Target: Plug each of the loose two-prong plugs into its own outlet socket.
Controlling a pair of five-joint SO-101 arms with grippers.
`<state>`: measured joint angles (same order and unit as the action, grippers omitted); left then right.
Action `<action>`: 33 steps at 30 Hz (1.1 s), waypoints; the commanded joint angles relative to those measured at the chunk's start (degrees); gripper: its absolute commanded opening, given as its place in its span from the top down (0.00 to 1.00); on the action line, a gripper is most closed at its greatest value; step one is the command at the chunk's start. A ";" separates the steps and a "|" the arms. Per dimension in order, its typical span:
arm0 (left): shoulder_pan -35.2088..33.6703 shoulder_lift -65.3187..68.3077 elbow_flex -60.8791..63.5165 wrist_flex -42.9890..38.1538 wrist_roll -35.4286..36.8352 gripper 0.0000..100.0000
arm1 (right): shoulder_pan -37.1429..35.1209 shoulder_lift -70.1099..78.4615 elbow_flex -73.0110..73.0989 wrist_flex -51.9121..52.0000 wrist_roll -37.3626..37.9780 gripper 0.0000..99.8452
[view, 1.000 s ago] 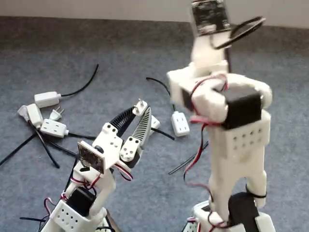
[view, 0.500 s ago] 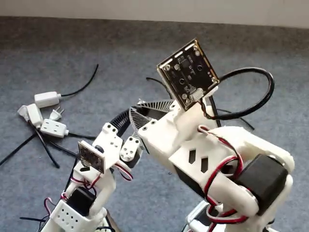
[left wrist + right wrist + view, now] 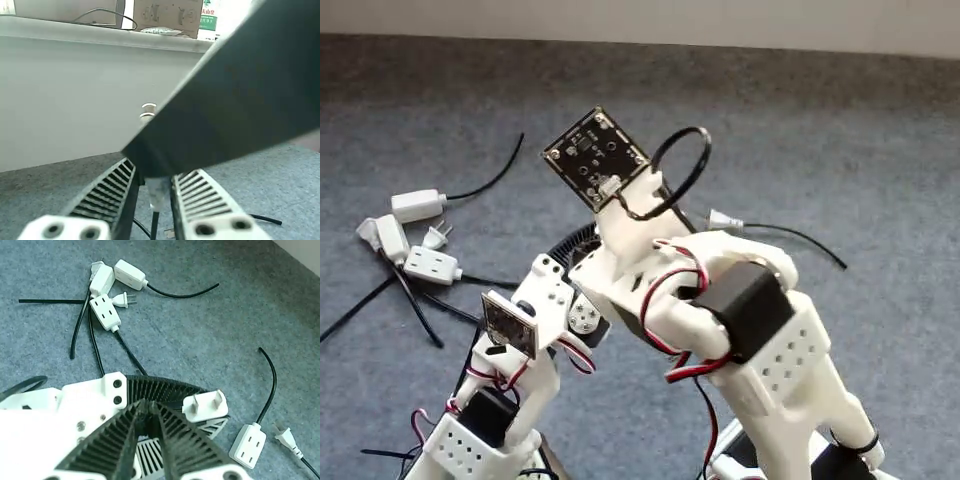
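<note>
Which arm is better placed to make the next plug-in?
Left: its gripper clamps a white plug, prongs free; the right gripper shows no plug. A socket lies nearby.

You are working over a grey-blue carpet (image 3: 860, 130) with a short, flecked pile, and it covers the floor from near to far. Along the far edge it meets a pale, plain wall (image 3: 620, 18) that runs left to right. In the left wrist view, a ledge (image 3: 100, 37) caps that white panel. A cardboard box (image 3: 167, 17) sits on the ledge, with bright daylight (image 3: 232, 15) beside it. Light on the carpet is soft and even.
</note>
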<state>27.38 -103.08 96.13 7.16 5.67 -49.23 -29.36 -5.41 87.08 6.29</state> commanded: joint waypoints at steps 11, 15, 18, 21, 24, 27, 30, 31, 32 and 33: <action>0.31 -0.22 0.92 -1.32 0.26 0.99 | 21.58 -0.66 13.58 -17.54 7.12 0.99; 0.31 -0.22 0.92 -1.32 0.26 0.99 | 26.24 -1.10 22.20 -24.40 7.12 0.99; 0.31 -0.22 0.92 -1.32 0.26 0.99 | 27.47 -1.19 24.57 -25.98 7.12 0.99; 0.31 -0.22 0.92 -1.32 0.26 0.99 | 27.47 -1.27 22.20 -25.63 7.12 0.99; 0.31 -0.22 0.92 -1.23 0.26 0.99 | 27.47 -1.27 15.60 -23.08 7.12 0.99; 0.40 -0.22 0.92 -1.14 0.26 0.99 | 26.51 -1.27 4.88 -17.36 7.12 0.99; 0.66 -0.13 0.92 -1.14 0.26 0.99 | 21.14 -0.84 -5.58 -10.15 7.12 0.99; 0.66 -0.13 0.92 -1.14 0.26 0.99 | 19.03 -0.75 -8.48 -8.40 7.12 0.99; 0.66 -0.13 0.92 -1.14 0.26 0.99 | 16.40 -0.75 -10.86 -6.81 7.12 0.99; 0.66 -0.13 0.92 -1.14 0.26 0.99 | 13.67 -0.57 -12.35 -5.58 7.12 0.99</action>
<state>27.38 -103.16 96.13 7.16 5.76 -29.27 -29.27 -9.45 77.67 12.70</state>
